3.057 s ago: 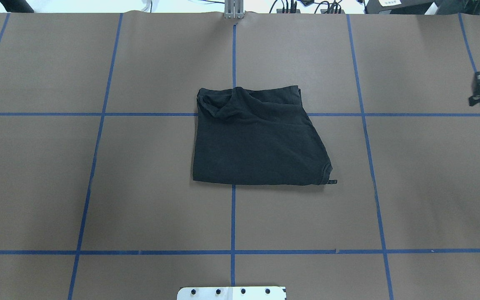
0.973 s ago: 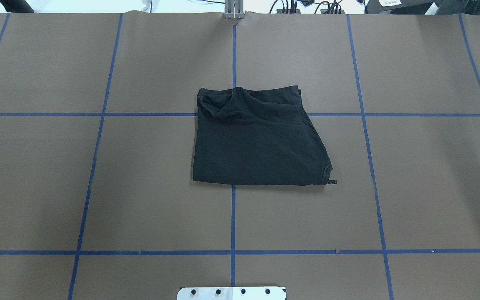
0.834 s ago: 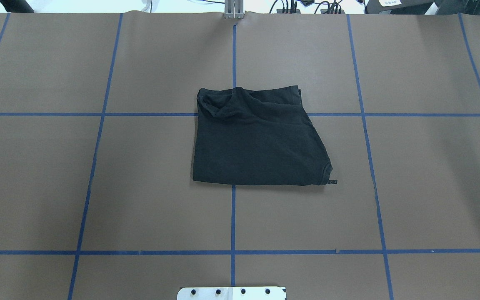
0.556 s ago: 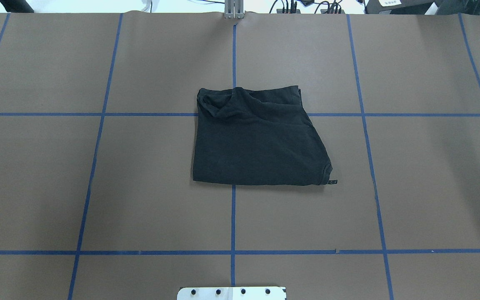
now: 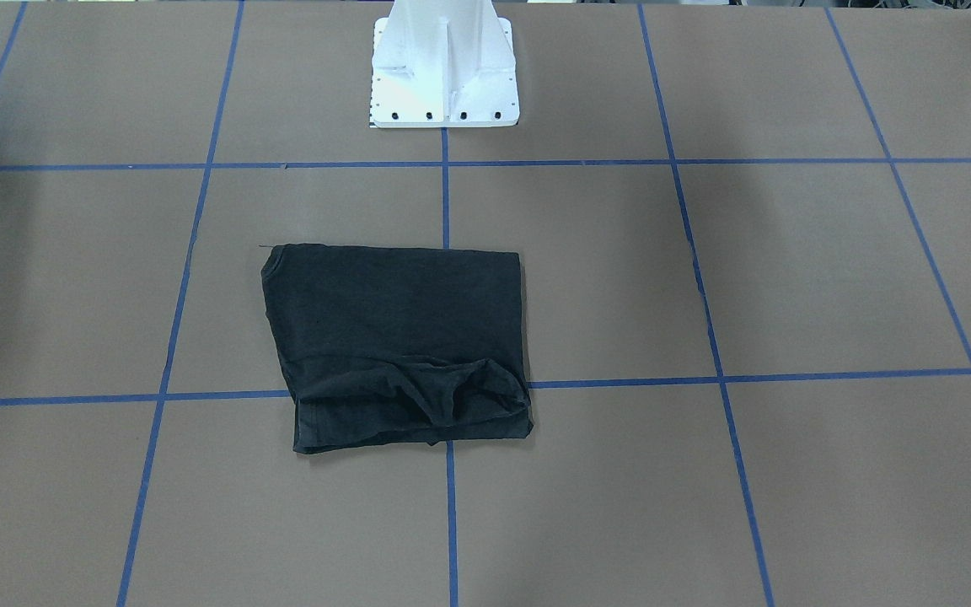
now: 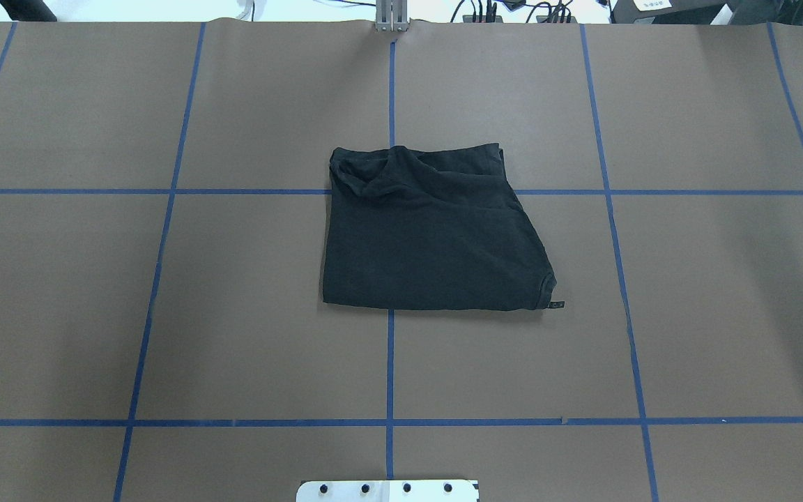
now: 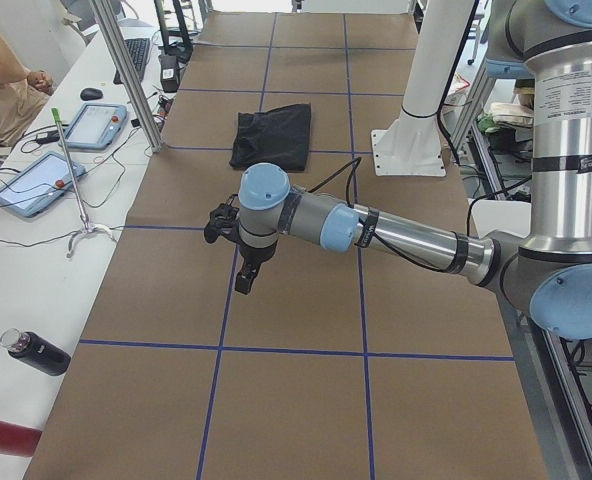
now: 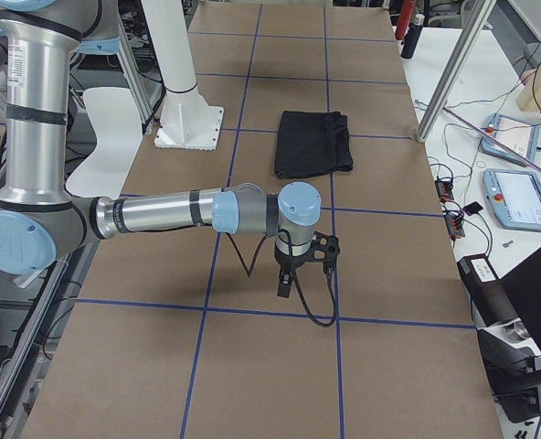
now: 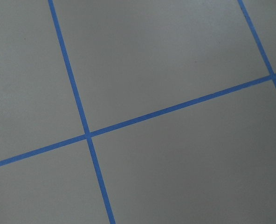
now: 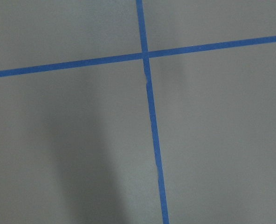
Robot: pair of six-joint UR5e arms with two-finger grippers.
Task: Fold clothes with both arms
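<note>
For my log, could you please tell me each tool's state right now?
Left tool: cannot be told; away from the shirt.
Right tool: cannot be told; away from the shirt.

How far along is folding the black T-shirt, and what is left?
Done: the black short-sleeved T-shirt lies folded into a rectangle on the brown table, no logo showing. In hand: nothing; the left gripper and the right gripper hang over bare table, far from it. Left: perhaps smoothing its bunched edge farthest from the robot.
</note>
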